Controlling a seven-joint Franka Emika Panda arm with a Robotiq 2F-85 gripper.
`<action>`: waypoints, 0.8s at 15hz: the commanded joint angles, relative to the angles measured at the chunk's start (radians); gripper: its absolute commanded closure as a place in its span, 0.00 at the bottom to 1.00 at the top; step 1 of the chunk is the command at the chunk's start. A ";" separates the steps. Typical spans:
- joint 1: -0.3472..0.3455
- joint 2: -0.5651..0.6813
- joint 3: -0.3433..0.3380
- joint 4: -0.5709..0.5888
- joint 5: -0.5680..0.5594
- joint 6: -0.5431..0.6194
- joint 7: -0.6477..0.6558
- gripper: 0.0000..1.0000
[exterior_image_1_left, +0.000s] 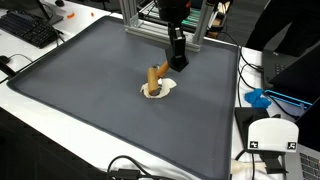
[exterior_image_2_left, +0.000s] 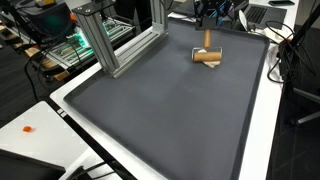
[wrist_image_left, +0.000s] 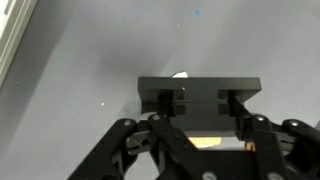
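My gripper (exterior_image_1_left: 174, 62) hangs over the far middle of the dark grey mat (exterior_image_1_left: 90, 100). It looks shut on the upper end of a tan, stick-like object (exterior_image_1_left: 156, 78) that leans down to a white flat piece (exterior_image_1_left: 166, 89) on the mat. In an exterior view the tan object (exterior_image_2_left: 207, 56) lies near the mat's far edge, under the gripper (exterior_image_2_left: 207, 36). In the wrist view the jaws (wrist_image_left: 200, 100) are closed together. A tan patch (wrist_image_left: 205, 143) shows behind them and a white bit (wrist_image_left: 181, 75) shows past their tips.
An aluminium frame (exterior_image_2_left: 112, 40) stands at the mat's edge behind the arm. A keyboard (exterior_image_1_left: 28, 28) lies beside the mat. A blue item (exterior_image_1_left: 260, 98) and a white device (exterior_image_1_left: 270, 135) sit beside another edge. Cables (exterior_image_1_left: 130, 168) run along the front.
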 joint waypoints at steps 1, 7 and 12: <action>-0.020 -0.002 0.018 -0.001 0.072 -0.045 -0.063 0.65; -0.025 -0.002 0.017 0.007 0.136 -0.089 -0.109 0.65; -0.028 -0.007 0.012 0.022 0.141 -0.120 -0.136 0.65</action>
